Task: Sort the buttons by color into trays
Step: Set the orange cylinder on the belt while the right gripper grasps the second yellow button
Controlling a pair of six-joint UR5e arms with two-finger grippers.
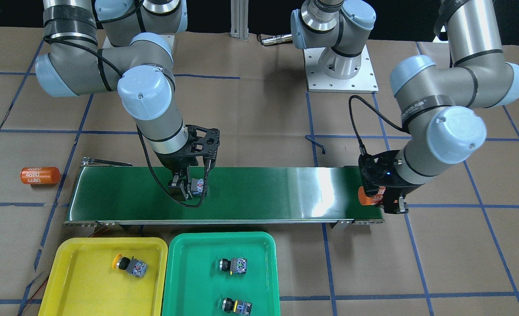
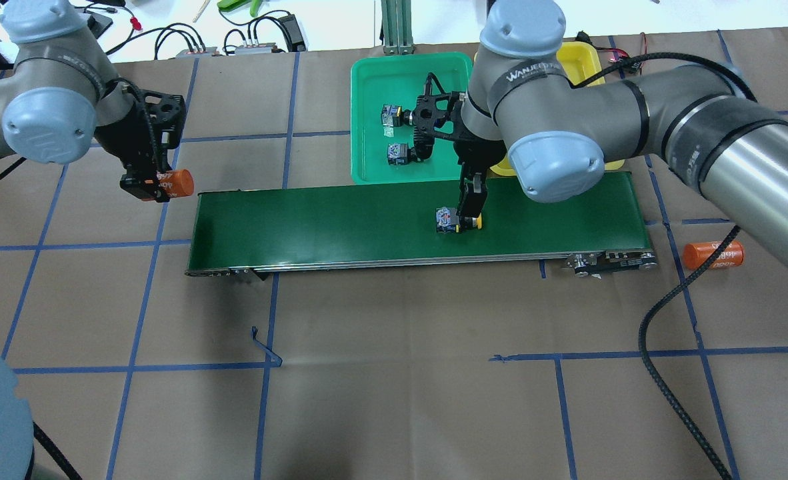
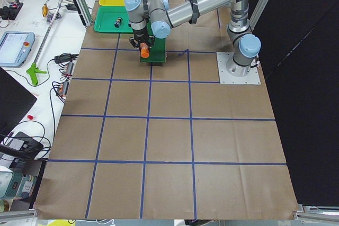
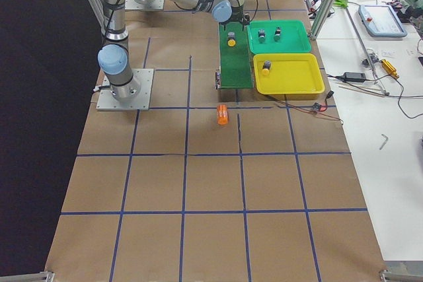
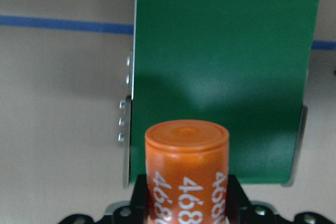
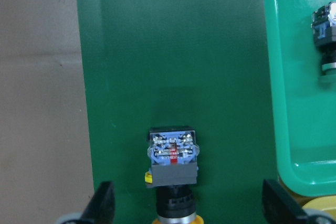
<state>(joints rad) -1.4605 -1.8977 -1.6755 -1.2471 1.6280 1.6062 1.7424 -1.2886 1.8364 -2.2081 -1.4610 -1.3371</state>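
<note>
A yellow button (image 6: 173, 166) lies on its side on the dark-green conveyor belt (image 2: 334, 220). My right gripper (image 2: 466, 212) is lowered over it and open, with the fingers wide apart on either side and not touching it. A second yellow button (image 1: 127, 264) lies in the yellow tray (image 1: 88, 285). Two green buttons (image 1: 233, 266) (image 1: 237, 306) lie in the green tray (image 1: 189, 281). My left gripper (image 2: 157, 187) is shut on an orange "4680" cylinder (image 5: 186, 171) at the belt's end on my left.
Another orange "4680" cylinder (image 2: 714, 255) lies on the brown paper past the belt's other end. The two trays sit side by side along the belt's far edge. The right arm hides most of the yellow tray (image 2: 581, 60) in the overhead view.
</note>
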